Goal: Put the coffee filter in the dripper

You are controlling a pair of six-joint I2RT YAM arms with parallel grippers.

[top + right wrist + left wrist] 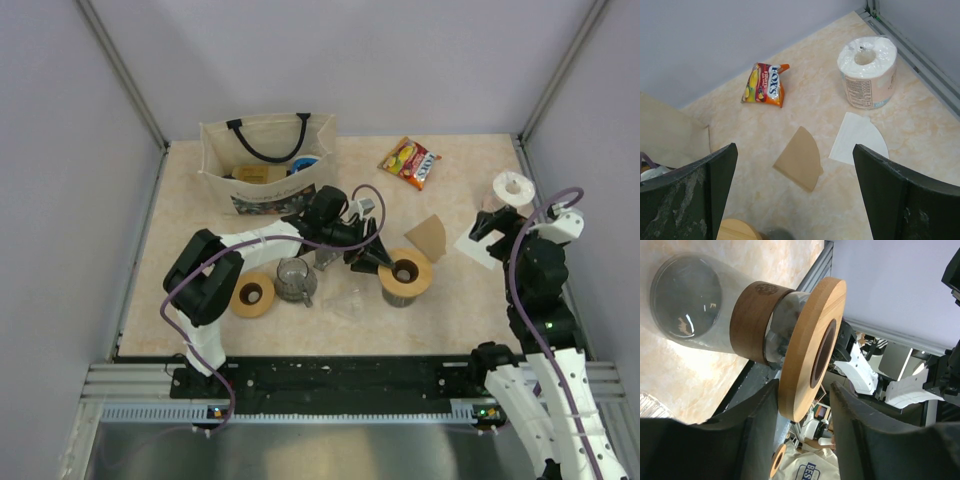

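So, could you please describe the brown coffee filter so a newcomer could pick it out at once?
Find the white paper roll in the far right corner of the table. Two flat, fan-shaped filters lie near it; the brown coffee filter is the one farther from the roll, towards the middle. Its tan colour sets it apart from the white filter beside it.

Looks like a robot lab cell: plain walls, aluminium framing, marbled tabletop, two arms bolted to a rail.

"FOX'S" on candy pkt; partial "BES…" on cloth bag.
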